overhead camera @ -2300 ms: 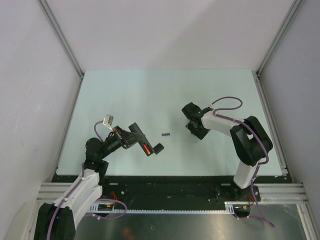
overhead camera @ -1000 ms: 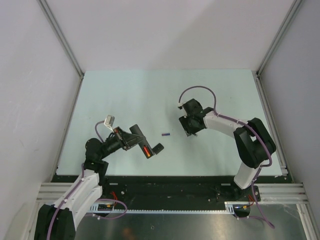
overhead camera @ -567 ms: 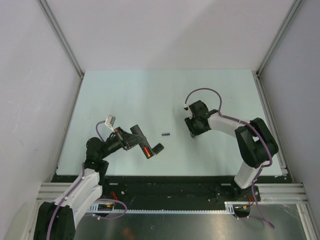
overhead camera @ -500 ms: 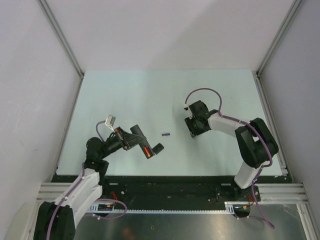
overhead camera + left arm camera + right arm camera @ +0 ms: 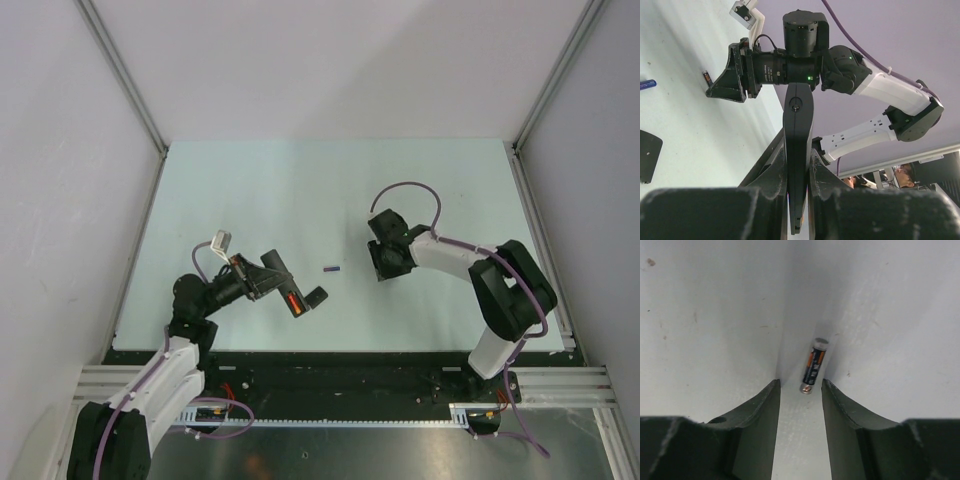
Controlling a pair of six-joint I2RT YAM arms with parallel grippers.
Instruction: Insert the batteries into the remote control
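— Since a second ago, what has changed?

— Only my right side. The wrist has rolled and settled a little lower in the overhead view, right of centre, and its jaws have drawn closer together. My left arm and what it carries have stayed put.

— What is your right gripper [image 5: 800,386] doing?

— It is released, gripping nothing. Its two fingers stand apart over the pale green table [image 5: 250,190]. A small dark cylindrical battery [image 5: 813,366] with an orange band lies flat there. Its near end is just between the fingertips, touching neither as far as I can see.

— And the left gripper [image 5: 798,165]?

— Clenched on the slim black rectangular plastic remote control [image 5: 798,120], lower left of centre in the overhead view. A thin red battery [image 5: 293,300] shows in its open compartment. The small flat black cover piece [image 5: 317,296] lies on the table just beside the remote's end. A tiny blue-purple cylindrical battery [image 5: 331,268] lies alone between my two grippers.
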